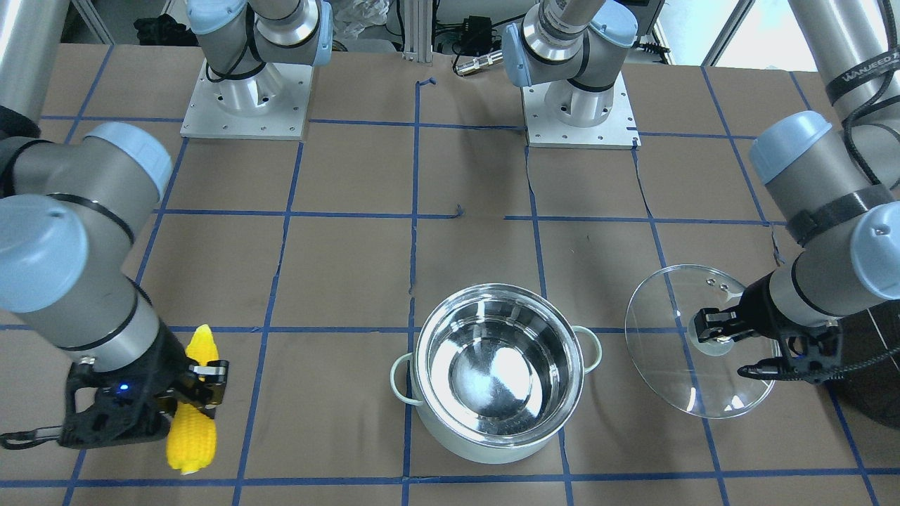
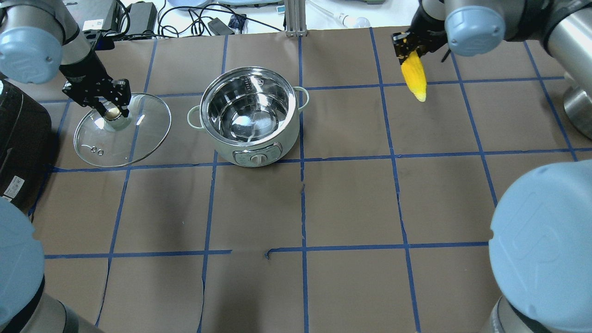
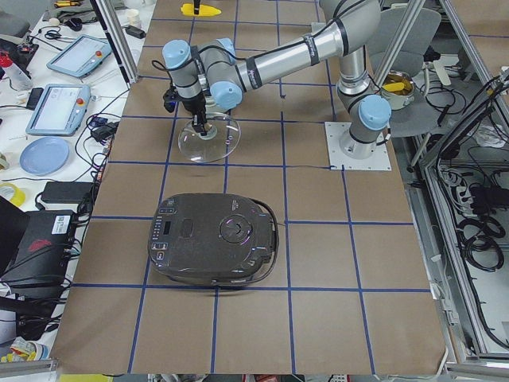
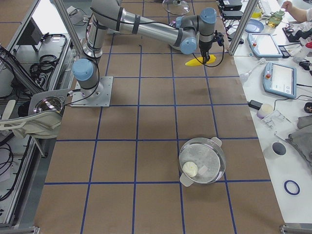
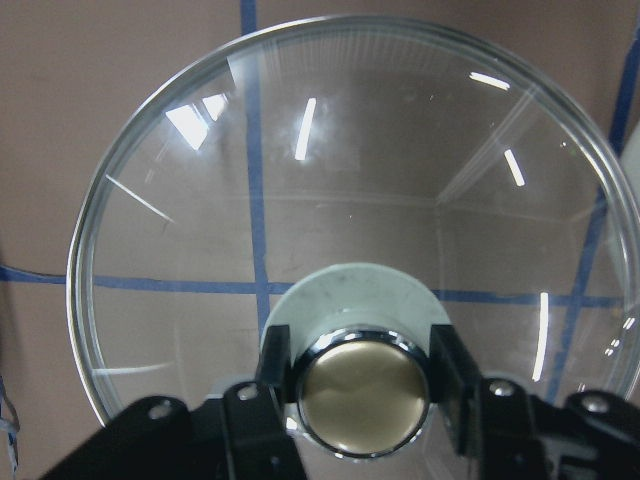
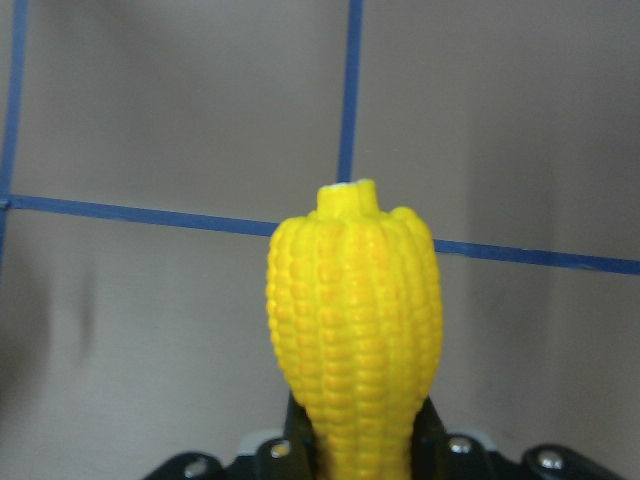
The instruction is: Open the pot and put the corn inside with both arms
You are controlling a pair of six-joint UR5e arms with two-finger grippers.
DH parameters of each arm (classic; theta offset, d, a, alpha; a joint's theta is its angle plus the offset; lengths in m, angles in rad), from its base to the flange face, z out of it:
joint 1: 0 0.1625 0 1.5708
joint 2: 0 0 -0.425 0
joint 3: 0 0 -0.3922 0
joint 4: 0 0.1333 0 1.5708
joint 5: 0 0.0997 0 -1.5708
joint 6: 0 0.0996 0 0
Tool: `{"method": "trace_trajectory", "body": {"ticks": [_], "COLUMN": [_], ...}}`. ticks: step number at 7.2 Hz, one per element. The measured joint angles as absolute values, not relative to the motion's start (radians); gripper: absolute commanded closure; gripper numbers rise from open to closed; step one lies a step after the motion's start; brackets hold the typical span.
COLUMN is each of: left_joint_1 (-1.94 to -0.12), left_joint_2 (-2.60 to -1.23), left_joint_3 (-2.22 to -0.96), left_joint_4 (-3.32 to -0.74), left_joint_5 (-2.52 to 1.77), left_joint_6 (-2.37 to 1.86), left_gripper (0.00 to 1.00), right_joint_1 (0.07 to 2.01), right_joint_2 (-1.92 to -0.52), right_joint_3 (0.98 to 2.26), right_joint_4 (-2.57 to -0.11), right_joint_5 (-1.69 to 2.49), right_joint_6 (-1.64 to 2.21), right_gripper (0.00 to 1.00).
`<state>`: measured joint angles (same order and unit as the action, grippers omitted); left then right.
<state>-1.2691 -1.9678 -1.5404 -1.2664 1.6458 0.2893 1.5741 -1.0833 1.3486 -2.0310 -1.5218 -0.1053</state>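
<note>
The pot point(image 2: 249, 108) stands open and empty on the table, with its shiny inside showing in the front view point(image 1: 499, 365). My left gripper point(image 2: 112, 111) is shut on the beige knob point(image 5: 365, 385) of the glass lid point(image 2: 138, 134). It holds the lid tilted, low over the table to the left of the pot. My right gripper point(image 2: 407, 48) is shut on the middle of the yellow corn point(image 2: 414, 76), far to the right of the pot. In the right wrist view the corn point(image 6: 355, 330) points away from the gripper, well above the paper.
A dark grey rounded appliance point(image 3: 215, 239) sits at the table's left end, close to the lid point(image 1: 675, 309). Both arm bases point(image 1: 246, 105) are bolted at the robot's side. Brown paper with blue tape lines covers the table point(image 2: 351, 199).
</note>
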Motion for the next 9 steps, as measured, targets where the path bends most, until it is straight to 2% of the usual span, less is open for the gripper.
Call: {"method": "trace_trajectory", "body": {"ticks": [4, 5, 6, 7, 8, 9], "left_joint_1": [-1.219, -1.216, -1.215, -1.214, -1.217, -1.227], "left_joint_2": [-1.949, -1.95, -1.953, -1.955, -1.952, -1.944], "left_joint_3": [-1.777, -1.804, -1.815, -1.818, -1.812, -1.795], "left_joint_4": [-0.976, -0.931, -0.905, -0.891, -0.887, -0.9], "left_joint_5": [1.622, 1.608, 1.6, 1.597, 1.599, 1.604], "left_joint_6": [0.378, 0.386, 0.39, 0.392, 0.392, 0.387], "left_gripper": [1.0, 0.95, 0.09, 0.0, 0.0, 0.0], "right_joint_1": [1.864, 1.923, 1.976, 2.018, 2.038, 2.05], "right_joint_2": [-1.072, -1.051, -1.022, -0.978, -0.933, -0.904], "right_joint_3": [1.249, 1.209, 1.16, 1.099, 1.05, 1.024], "right_joint_4": [-1.948, -1.932, -1.917, -1.901, -1.893, -1.89], "right_joint_5": [-1.551, -1.547, -1.548, -1.552, -1.554, -1.555], "right_joint_6": [0.335, 0.444, 0.519, 0.568, 0.593, 0.603], "right_gripper": [0.96, 0.95, 0.95, 0.94, 0.89, 0.78]}}
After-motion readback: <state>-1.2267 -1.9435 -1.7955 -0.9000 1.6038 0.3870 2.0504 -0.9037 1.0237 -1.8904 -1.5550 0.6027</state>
